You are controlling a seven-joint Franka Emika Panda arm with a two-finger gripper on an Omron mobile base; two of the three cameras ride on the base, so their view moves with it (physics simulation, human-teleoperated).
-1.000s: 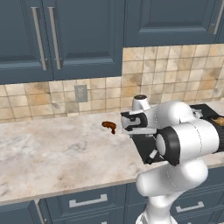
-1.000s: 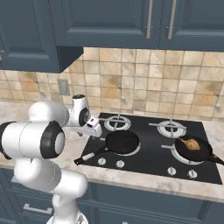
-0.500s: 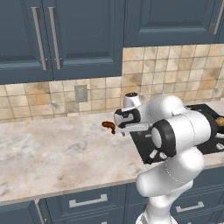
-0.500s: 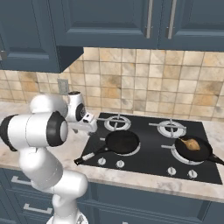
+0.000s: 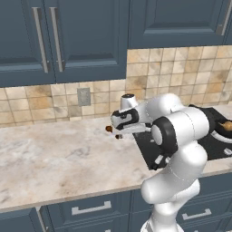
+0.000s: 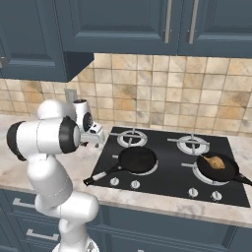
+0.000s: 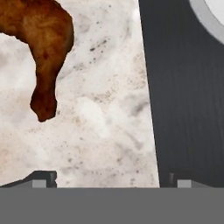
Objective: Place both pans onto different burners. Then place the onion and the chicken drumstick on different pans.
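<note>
Two black pans sit on the front burners of the cooktop point(image 6: 167, 170). The left pan point(image 6: 138, 160) is empty. The right pan point(image 6: 220, 169) holds the tan onion point(image 6: 213, 161). The chicken drumstick point(image 7: 43, 48) lies on the marble counter just left of the cooktop, a small brown piece point(image 5: 108, 129) in the left base view. My gripper point(image 7: 111, 179) hovers open over the counter at the cooktop's left edge, and nothing is between its fingers. The drumstick lies to one side of the jaws, toward the upper left of the hand view. From the base, the gripper point(image 5: 117, 132) point(image 6: 97, 137) points down at the counter.
The two rear burners point(image 6: 132, 138) point(image 6: 193, 144) carry nothing. The left pan's long handle point(image 6: 101, 175) points toward the counter's front edge. The marble counter point(image 5: 54, 163) stretches away to the left. A tiled wall with an outlet point(image 5: 83, 96) and blue cabinets stand behind.
The arm has swung left from the cooktop's edge toward the drumstick. The gripper has stayed open. The pans and the onion have not moved.
</note>
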